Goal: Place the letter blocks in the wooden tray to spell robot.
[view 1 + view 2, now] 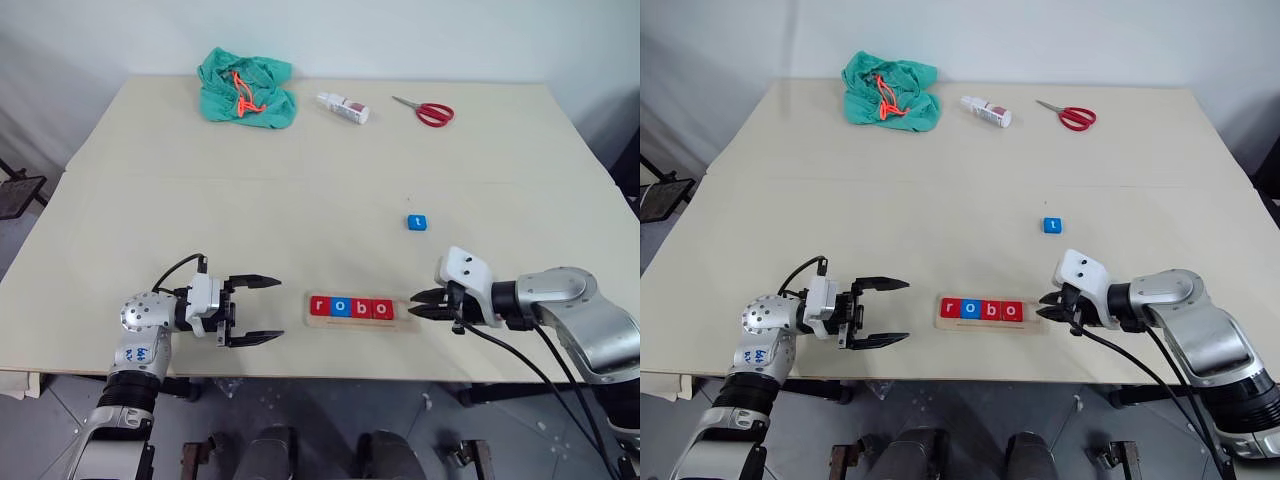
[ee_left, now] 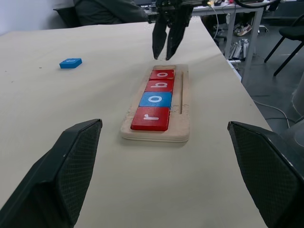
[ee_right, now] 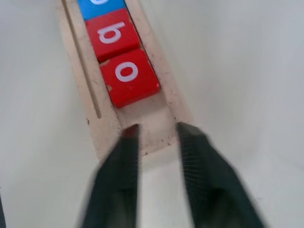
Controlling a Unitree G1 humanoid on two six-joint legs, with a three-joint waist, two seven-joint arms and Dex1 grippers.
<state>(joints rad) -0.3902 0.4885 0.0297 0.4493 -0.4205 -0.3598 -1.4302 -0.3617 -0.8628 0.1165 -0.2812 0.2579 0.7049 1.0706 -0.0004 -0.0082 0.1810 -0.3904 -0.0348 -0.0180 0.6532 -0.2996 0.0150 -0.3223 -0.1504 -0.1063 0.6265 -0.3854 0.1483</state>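
Left eye view: the wooden tray lies near the front edge of the table, holding four letter blocks that read r, o, b, o (red, blue, red, red). The slot at the tray's right end is bare, as the right wrist view shows just past the last o. The fifth tile, the blue t block, lies flat on the table, well apart from the tray, farther from the robot and somewhat to its right.

The right gripper hovers just beside the tray's right end, its fingers drawn almost together and holding nothing. The left gripper sits off the tray's left end, jaws spread wide and empty, pointing toward it.

By my reading, four of the five placements are done and the step in hand is closing the right fingers to push the last o snug against the b. The next move calls for the right arm to nudge the last o flush with the b, then reach away from the tray to the t block, open its fingers, pinch the tile by its edges, and set it into the bare slot, letter upright like the others.
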